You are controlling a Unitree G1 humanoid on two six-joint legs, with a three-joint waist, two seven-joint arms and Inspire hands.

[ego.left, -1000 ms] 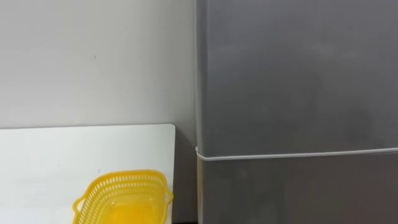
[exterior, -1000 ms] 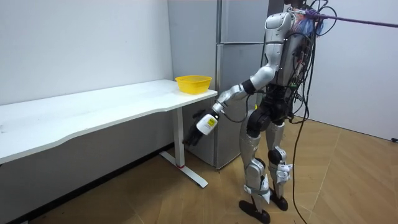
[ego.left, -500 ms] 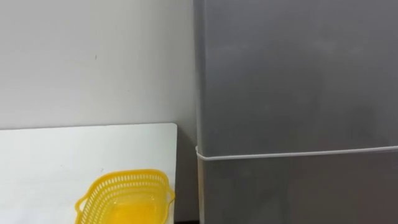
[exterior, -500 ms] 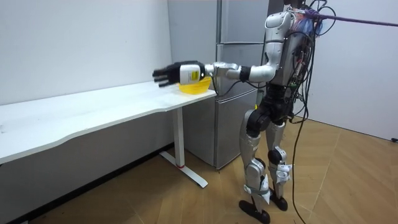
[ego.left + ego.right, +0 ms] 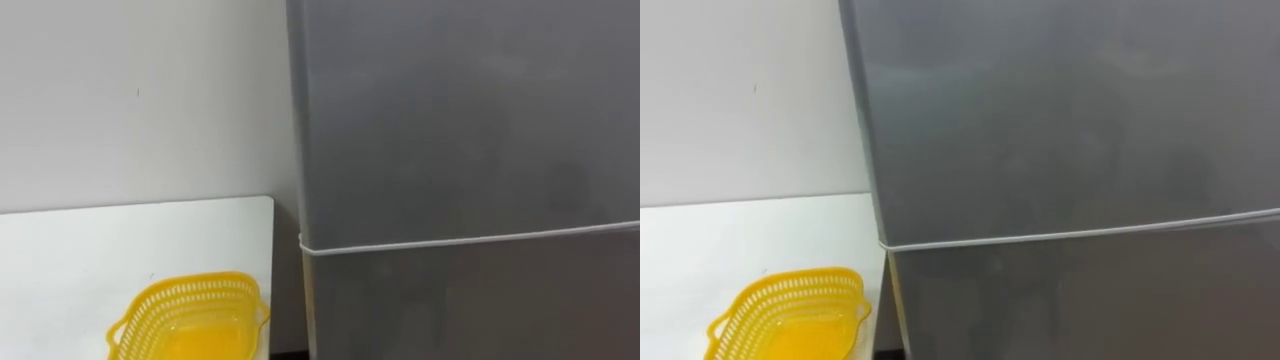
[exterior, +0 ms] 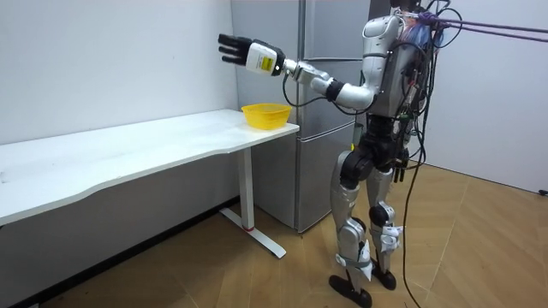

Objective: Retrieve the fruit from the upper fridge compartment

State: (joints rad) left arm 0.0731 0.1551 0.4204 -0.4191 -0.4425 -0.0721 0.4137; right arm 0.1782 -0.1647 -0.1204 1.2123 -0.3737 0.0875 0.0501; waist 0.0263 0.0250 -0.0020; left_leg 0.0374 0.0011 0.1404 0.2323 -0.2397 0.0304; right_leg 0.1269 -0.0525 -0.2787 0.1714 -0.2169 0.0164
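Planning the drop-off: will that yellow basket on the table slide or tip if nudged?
The yellow basket looks like thin perforated plastic and empty, so probably light and easily shoved. It is wide and low, so likelier to slide than tip. It sits near the white table's edge, so a push could send it off.

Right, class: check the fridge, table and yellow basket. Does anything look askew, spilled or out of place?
Nothing stands out. The fridge is shut, the basket sits upright on the table at its end beside the fridge, and the left robot hand is raised open, holding nothing.
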